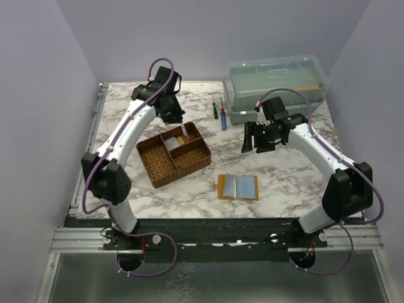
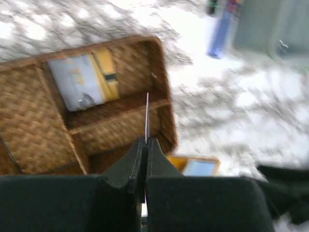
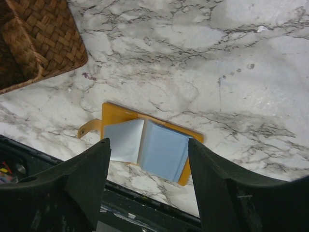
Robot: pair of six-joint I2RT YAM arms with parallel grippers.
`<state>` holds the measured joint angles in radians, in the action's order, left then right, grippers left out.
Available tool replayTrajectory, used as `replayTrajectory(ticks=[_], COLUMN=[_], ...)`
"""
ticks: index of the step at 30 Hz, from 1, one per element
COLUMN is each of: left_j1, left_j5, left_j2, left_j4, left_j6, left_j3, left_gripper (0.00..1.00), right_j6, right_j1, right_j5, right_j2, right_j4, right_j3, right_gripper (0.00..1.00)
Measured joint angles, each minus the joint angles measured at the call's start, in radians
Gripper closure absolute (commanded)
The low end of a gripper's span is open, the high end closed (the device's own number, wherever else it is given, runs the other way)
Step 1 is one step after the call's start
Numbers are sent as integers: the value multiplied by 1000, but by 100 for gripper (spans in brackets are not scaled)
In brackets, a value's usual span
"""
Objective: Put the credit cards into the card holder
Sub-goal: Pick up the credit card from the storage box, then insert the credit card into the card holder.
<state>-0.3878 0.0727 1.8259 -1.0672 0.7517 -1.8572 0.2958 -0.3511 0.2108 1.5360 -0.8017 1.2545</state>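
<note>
Pinching: the left gripper (image 2: 146,145) has its two fingers pressed together on one thin credit card (image 2: 147,116), which is seen from its edge and stands upright.
Place of this card: above the woven tray (image 2: 29,106), over the divider of the tray; whether it touches the tray, the pictures do not tell.
Right gripper (image 3: 147,145): its fingers are spread wide and nothing is between them; it hangs above the table (image 1: 284,170).
Card holder (image 3: 120,113): lies open and flat on the table, pale blue-grey inside facing up, near the front edge and apart from the tray.
Other card: a grey card (image 2: 75,79) lies flat in a rear compartment of the tray, just beside a yellow piece (image 2: 107,72).
Behind: a clear plastic box (image 1: 278,88) and a blue screwdriver (image 1: 223,118).
</note>
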Motion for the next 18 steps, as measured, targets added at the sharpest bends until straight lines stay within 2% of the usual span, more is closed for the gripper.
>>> replayTrajectory(ticks=[4, 8, 13, 18], left_j1=[0, -6, -15, -55], left_j5=[-216, -445, -624, -735], left_j2=[-238, -425, -452, -436], left_j4=[198, 523, 887, 1164], left_j6=[-25, -13, 39, 119], left_j3=[249, 595, 882, 1024], left_gripper=[100, 100, 100, 100], right_j6=[3, 40, 151, 317], right_j1=[0, 0, 10, 27], right_j5=[89, 236, 426, 542], right_j2=[-1, -39, -145, -278], right_j4=[47, 160, 366, 629], right_j3=[-23, -134, -313, -548], right_gripper=[31, 31, 32, 33])
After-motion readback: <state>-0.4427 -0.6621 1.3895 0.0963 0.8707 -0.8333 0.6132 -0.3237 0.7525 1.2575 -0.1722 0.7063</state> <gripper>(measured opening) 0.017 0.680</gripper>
